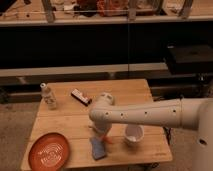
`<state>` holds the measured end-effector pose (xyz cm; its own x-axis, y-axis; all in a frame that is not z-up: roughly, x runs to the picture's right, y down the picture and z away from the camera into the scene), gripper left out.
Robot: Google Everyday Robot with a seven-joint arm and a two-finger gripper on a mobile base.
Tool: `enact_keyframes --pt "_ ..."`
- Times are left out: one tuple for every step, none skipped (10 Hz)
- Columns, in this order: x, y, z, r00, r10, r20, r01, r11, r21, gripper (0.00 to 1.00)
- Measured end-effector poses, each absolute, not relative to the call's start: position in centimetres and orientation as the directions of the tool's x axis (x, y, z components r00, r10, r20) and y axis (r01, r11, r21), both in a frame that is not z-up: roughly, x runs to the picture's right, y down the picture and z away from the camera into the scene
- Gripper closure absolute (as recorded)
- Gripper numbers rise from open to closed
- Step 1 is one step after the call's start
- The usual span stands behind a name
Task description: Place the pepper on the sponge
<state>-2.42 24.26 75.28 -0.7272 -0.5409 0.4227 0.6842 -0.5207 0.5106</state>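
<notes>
The claw (100, 134) hangs low over the counter (120, 92), mostly hidden under the white arm (150, 114). I cannot tell if it is wide or narrow. The little orange pepper (104, 139) peeks out by the claw, at the 1 o'clock edge of the blue sponge (97, 149). A white cup (133, 134) sits at the sponge's 2 o'clock.
</notes>
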Motion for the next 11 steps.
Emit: enact_keyframes --pt "-2.58 24.31 75.24 -0.73 -0.539 0.421 0.681 -0.521 0.514 0.78" --pt "-2.58 24.35 75.23 -0.73 -0.538 0.421 0.681 -0.52 0.516 0.72" --pt "-2.57 24.35 75.23 -0.731 -0.538 0.421 0.68 -0.518 0.519 0.67" --pt "-2.64 24.39 75.23 -0.732 -0.536 0.42 0.678 -0.517 0.522 0.61" --pt "-2.71 24.32 75.23 -0.733 -0.536 0.419 0.678 -0.516 0.524 0.5" --pt "-2.75 24.35 75.27 -0.733 -0.535 0.419 0.677 -0.515 0.525 0.45" --pt "-2.78 24.34 75.27 -0.734 -0.535 0.419 0.676 -0.515 0.527 0.43" --pt "-2.79 24.36 75.27 -0.735 -0.534 0.419 0.675 -0.514 0.529 0.43" --pt "-2.79 24.36 75.26 -0.735 -0.532 0.42 0.674 -0.513 0.531 0.43" --pt "-2.82 24.34 75.28 -0.735 -0.532 0.419 0.674 -0.512 0.532 0.43" --pt "-2.84 24.31 75.3 -0.735 -0.533 0.419 0.674 -0.511 0.533 0.43"
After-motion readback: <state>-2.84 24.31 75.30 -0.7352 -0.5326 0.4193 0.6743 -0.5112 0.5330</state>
